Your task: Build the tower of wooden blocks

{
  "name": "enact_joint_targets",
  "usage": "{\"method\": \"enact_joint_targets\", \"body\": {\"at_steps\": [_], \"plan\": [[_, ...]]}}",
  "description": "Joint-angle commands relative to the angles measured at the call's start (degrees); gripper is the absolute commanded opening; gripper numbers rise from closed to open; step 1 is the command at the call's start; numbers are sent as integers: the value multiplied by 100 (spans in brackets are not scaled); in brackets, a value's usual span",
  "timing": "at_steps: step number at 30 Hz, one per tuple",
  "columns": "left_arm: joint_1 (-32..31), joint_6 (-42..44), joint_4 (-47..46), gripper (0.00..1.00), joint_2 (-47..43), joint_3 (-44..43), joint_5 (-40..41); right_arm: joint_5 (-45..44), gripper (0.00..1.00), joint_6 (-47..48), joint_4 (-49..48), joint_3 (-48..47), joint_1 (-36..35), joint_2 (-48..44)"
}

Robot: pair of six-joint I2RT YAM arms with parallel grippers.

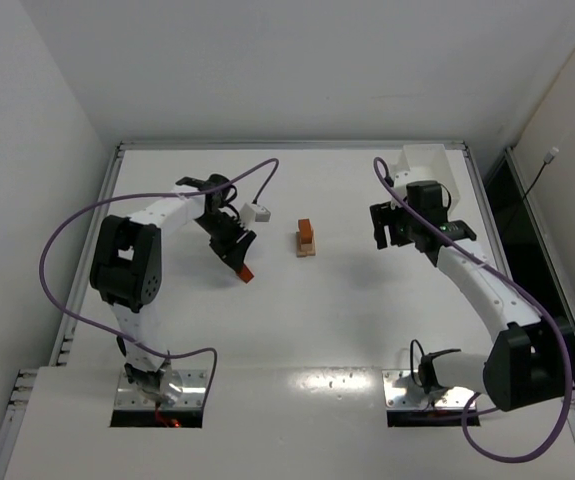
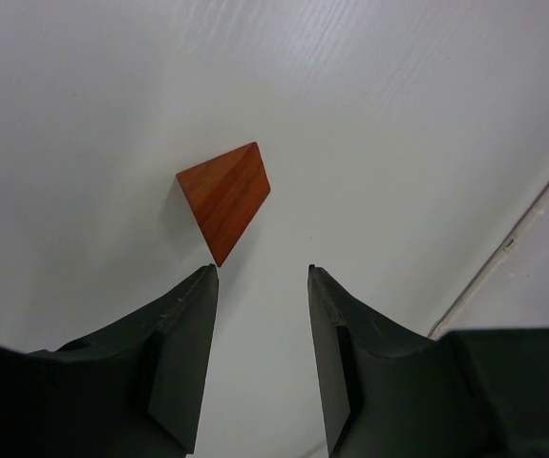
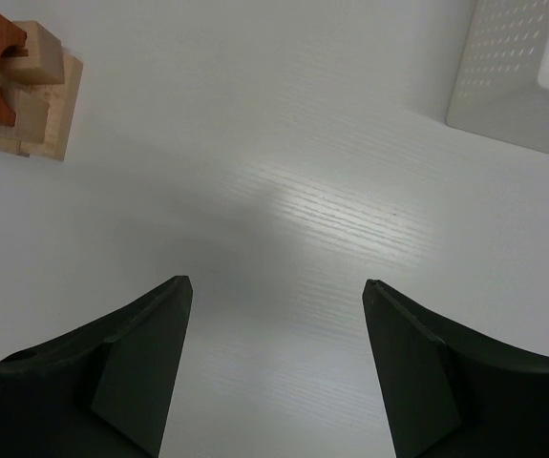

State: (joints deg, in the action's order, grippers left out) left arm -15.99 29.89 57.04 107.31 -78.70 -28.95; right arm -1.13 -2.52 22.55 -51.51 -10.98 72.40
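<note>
Just past the parted, empty left jaws lies a wedge (image 2: 224,196).

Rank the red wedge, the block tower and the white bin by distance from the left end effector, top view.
1. Red wedge, just beyond the left end effector.
2. Block tower, table centre.
3. White bin, far right corner.

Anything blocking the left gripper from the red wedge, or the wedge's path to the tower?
Nothing visible. The left gripper is open, the wedge lies just beyond its fingertips on bare table, and the stretch across to the tower is bare too.
</note>
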Motion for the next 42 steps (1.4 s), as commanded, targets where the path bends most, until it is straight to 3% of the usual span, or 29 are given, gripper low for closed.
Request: {"method": "enact_joint_targets", "body": {"at_steps": [1,25,37,42], "plan": [[148,-36,-254,39,10,-5,-76,130,70,-29,-207,-281,26,11],[254,-193,-307,35,475,-295,-181,235,70,-29,-154,-281,26,125],[254,-247,-263,22,809,-603,-295,236,70,24,-207,-281,26,231],[254,-247,-202,22,809,-603,-348,236,70,24,-207,-333,26,283]]}}
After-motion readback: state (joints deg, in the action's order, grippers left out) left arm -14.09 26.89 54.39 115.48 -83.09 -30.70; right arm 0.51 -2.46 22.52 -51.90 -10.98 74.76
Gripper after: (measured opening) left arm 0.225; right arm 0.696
